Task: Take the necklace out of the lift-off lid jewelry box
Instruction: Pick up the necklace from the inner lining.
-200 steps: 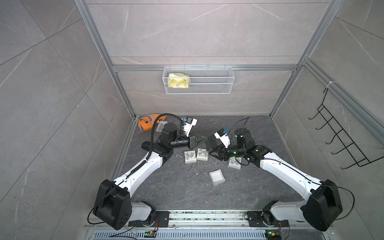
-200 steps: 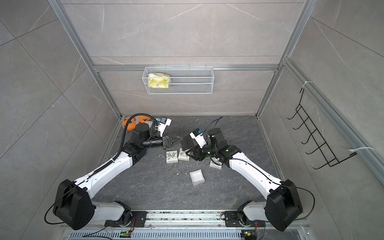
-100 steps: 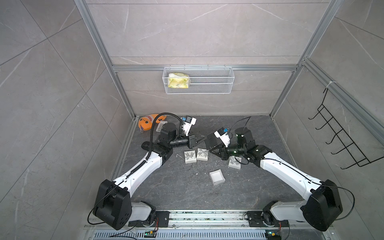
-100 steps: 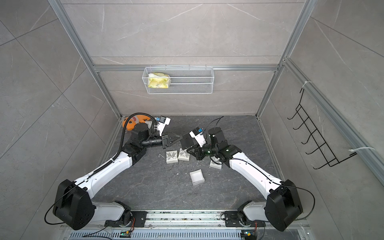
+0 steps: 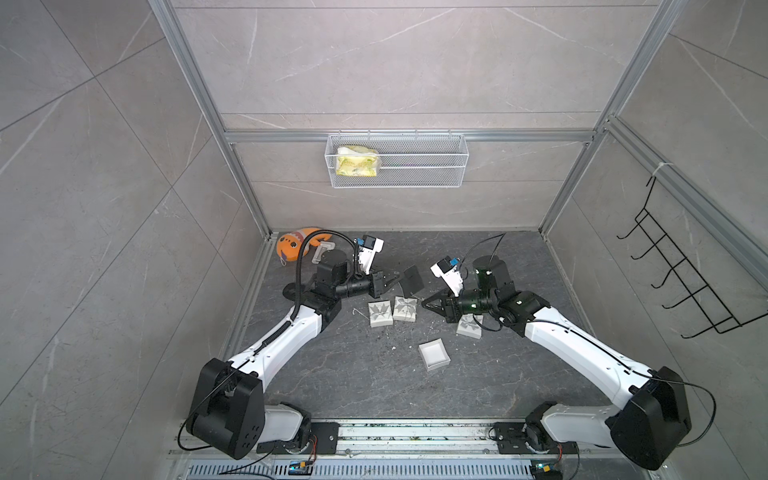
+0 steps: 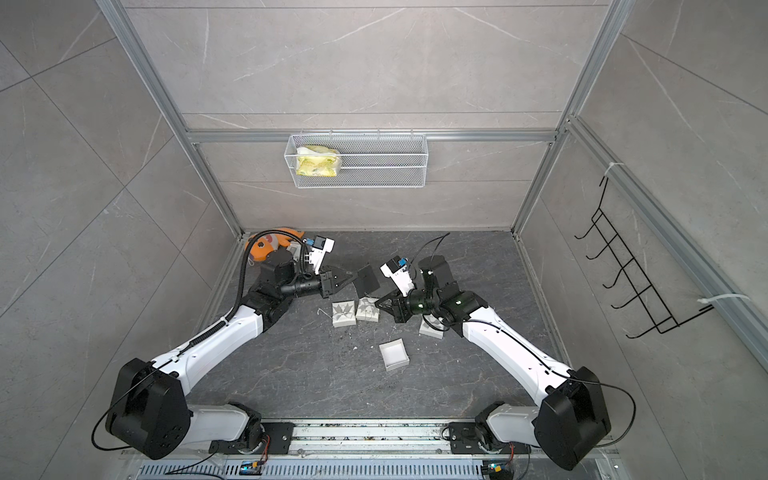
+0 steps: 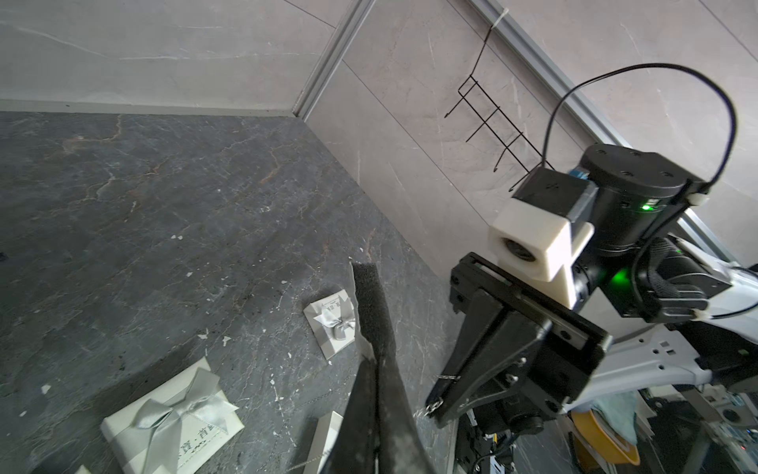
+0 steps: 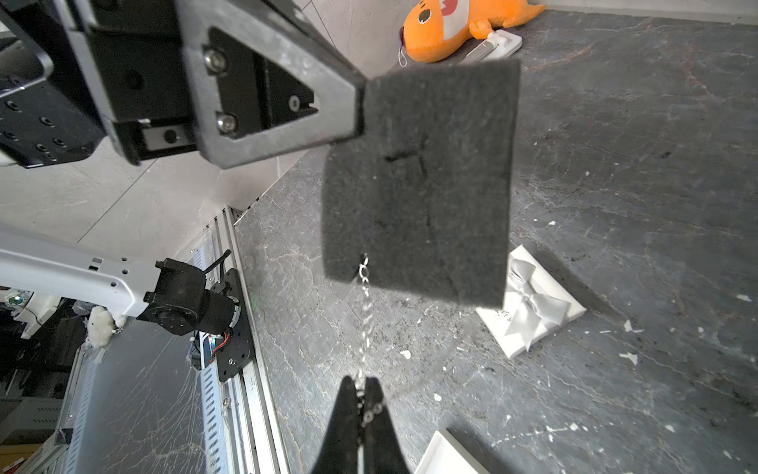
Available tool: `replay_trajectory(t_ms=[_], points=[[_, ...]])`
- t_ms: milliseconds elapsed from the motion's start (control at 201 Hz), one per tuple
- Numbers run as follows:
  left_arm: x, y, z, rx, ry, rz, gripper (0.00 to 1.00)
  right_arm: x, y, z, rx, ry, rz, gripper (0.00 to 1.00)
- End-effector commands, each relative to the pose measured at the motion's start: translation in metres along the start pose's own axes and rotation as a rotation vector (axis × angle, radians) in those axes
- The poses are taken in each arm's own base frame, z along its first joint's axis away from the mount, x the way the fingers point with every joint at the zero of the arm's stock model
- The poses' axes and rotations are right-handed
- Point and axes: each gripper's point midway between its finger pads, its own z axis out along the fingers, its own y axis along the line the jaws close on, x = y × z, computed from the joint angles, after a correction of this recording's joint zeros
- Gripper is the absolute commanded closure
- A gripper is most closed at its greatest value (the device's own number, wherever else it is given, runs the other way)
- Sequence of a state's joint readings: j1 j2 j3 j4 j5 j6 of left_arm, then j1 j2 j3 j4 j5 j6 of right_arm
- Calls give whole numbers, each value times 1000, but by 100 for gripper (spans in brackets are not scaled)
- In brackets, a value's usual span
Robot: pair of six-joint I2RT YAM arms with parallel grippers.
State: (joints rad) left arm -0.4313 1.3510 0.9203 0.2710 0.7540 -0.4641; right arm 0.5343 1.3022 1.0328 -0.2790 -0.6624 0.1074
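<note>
My right gripper [image 8: 361, 388] is pinched shut on the necklace [image 8: 365, 312], a fine silver chain. It runs in a nearly straight line from my tips to the edge of a black foam pad [image 8: 418, 180].

My left gripper [image 5: 395, 277] is clamped on that pad's corner and holds it in the air above the dark table [image 5: 353, 386]. The chain's far end is hooked in a slit at the pad's edge. I cannot tell whether more chain or a pendant sits behind the foam.

In a top view, an open white box [image 5: 434, 355] lies at about 6 o'clock from my right tips. Two ribbon-bowed boxes [image 5: 380, 314] sit side by side at about 9 o'clock.

I judge the task well along: the box is open, the insert is lifted out and the necklace is gripped. What remains is drawing the chain free of the foam and setting it down.
</note>
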Motion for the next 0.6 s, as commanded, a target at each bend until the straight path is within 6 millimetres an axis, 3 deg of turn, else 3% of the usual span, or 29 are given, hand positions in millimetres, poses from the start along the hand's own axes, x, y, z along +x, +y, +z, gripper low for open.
replay_trajectory(t_ms=[0,159,329,438,592], points=[[-1,20,-3,-92,-47,29,100,-13,7,-11,4,-11,-37,100],[4,58,-16,-299,-125,-26,100,-23,11,-16,5,-12,-54,100],[-2,91,-44,-529,-216,-56,100,-17,8,-15,17,23,-44,100],[-8,96,-58,-588,-257,-47,100,-18,0,-15,56,37,-33,100],[-7,87,-59,-559,-237,-3,100,-31,-26,-16,172,36,-16,100]])
